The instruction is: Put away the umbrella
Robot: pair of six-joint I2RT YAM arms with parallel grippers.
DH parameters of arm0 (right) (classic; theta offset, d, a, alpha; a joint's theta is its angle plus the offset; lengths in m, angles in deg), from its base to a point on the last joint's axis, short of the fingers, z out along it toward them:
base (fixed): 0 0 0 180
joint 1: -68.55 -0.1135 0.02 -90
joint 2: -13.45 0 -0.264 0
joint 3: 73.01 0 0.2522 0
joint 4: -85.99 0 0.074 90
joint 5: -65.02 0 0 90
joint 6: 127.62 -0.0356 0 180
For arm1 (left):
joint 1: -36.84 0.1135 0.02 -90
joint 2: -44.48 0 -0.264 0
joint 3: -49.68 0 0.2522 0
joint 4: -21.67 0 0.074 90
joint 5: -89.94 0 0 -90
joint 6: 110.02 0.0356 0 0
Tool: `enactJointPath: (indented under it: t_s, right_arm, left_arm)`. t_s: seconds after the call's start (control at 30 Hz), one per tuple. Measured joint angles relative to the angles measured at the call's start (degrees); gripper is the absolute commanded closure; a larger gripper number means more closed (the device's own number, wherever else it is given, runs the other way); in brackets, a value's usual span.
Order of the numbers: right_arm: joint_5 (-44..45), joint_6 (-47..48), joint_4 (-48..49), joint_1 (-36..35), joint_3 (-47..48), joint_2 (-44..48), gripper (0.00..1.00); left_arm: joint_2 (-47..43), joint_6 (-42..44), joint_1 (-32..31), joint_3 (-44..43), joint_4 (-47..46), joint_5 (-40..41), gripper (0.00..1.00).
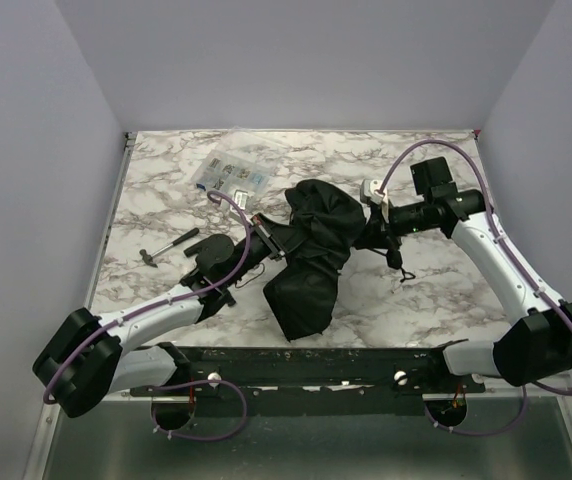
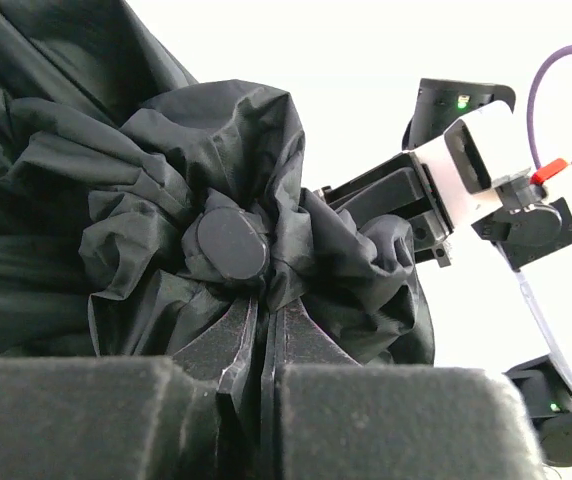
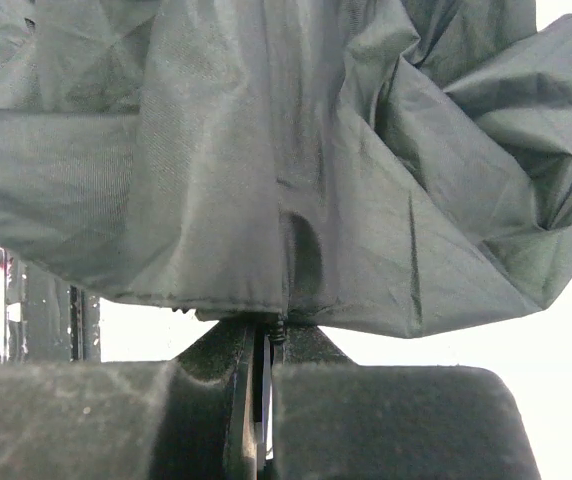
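Above the middle of the worktop (image 1: 426,300) the umbrella (image 1: 311,265) hung slack between the two arms, its canopy slumped in a dark heap with one loose panel trailing toward the near edge. Whether any of it rested on the marble, could not tell.

Left hand (image 2: 266,335) was pressed together, pinching bunched fabric just under the round cap (image 2: 231,245) at the tip end. Right hand (image 3: 266,365) was also pressed together at the opposite end, nipping something thin at the canopy hem. Fabric hid it, so shaft or rib, could not tell. Wrist loop (image 1: 398,265) dangled just below that hand. Clear compartment box (image 1: 231,178) and small black-handled tool (image 1: 171,245) sat apart at far left, not involved.

Judged step: both ends held, ready to compact and gather the canopy. Judged early in the task, since nothing was wrapped or strapped.

To do it well:
- Keep both hands on one straight line and bring the ends together along it, with no twisting.
- The left grip looked to be mostly on cloth, so it would likely slip under a hard push. Go slow and re-grip nearer the cap if the folds slide.
- Keep the trailing panel off the worktop before rolling so it does not drag.
- Steer clear of the tool on the left.
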Motion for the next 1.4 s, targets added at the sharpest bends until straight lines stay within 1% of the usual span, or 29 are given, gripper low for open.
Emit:
enactJointPath:
  t_s: [0.17, 0.23, 0.3, 0.37, 0.47, 0.53, 0.7, 0.87, 0.97, 1.03, 1.1, 1.2, 1.33, 1.4]
  right_arm:
    - [1.1, -1.6, 1.3, -0.3, -0.4, 1.8, 0.98]
    - [1.2, -2.6, 2.3, -0.4, -0.8, 2.6, 0.8]
    - [1.1, -4.0, 3.5, -0.4, -1.6, 3.3, 0.66]
    - [1.1, -5.2, 4.1, -0.9, -2.5, 3.6, 0.59]
    - [1.0, -6.4, 4.3, -1.6, -4.6, 3.5, 0.57]
    - [1.0, -7.0, 4.5, -1.7, -5.6, 3.5, 0.59]
    - [0.3, -8.4, 4.9, -1.8, -5.6, 3.0, 0.68]
    - [-0.5, -9.7, 4.5, -1.8, -1.7, 1.0, 0.77]
    - [-0.5, -11.0, 4.5, -1.8, 0.3, 1.0, 0.76]
    - [-0.5, -12.2, 4.5, -1.8, 1.1, 1.2, 0.67]
    - [-0.5, -12.7, 4.5, -1.6, 1.2, 1.3, 0.62]
    - [-0.5, -13.1, 4.4, -0.9, 1.6, 1.8, 0.63]
    - [-0.7, -12.8, 3.0, -0.2, 3.4, 2.1, 0.82]
    - [-1.3, -12.6, 2.1, 0.0, 4.3, 2.1, 0.99]
  left_arm:
    - [0.3, 0.2, -0.1, 0.0, -3.0, 0.2, 1.0]
    - [0.4, 0.5, -0.1, 0.0, -4.0, 0.3, 1.0]
    - [0.5, 0.9, -0.1, 0.0, -5.0, 0.3, 1.0]
    - [0.7, 1.0, 0.0, 0.0, -6.8, 0.5, 1.0]
    - [0.8, 1.0, 0.2, -0.1, -11.1, 0.8, 1.0]
    - [0.8, 1.3, 0.5, -0.2, -12.5, 0.8, 1.0]
    - [0.8, 1.7, 0.9, -0.4, -12.5, 0.3, 1.0]
    - [0.8, 2.4, 1.2, -1.3, -12.4, -0.2, 1.0]
    - [0.7, 2.7, 1.3, -1.7, -12.5, -0.3, 1.0]
    - [0.1, 3.1, 1.3, -1.7, -12.4, -0.3, 1.0]
    - [-0.4, 3.5, 1.3, -1.7, -12.3, -0.3, 1.0]
    - [-1.3, 4.0, 1.7, -1.7, -12.0, -0.6, 1.0]
    - [-2.2, 4.1, 2.3, -1.7, -11.8, -1.2, 1.0]
    - [-2.4, 4.2, 2.4, -1.7, -11.8, -1.3, 1.0]
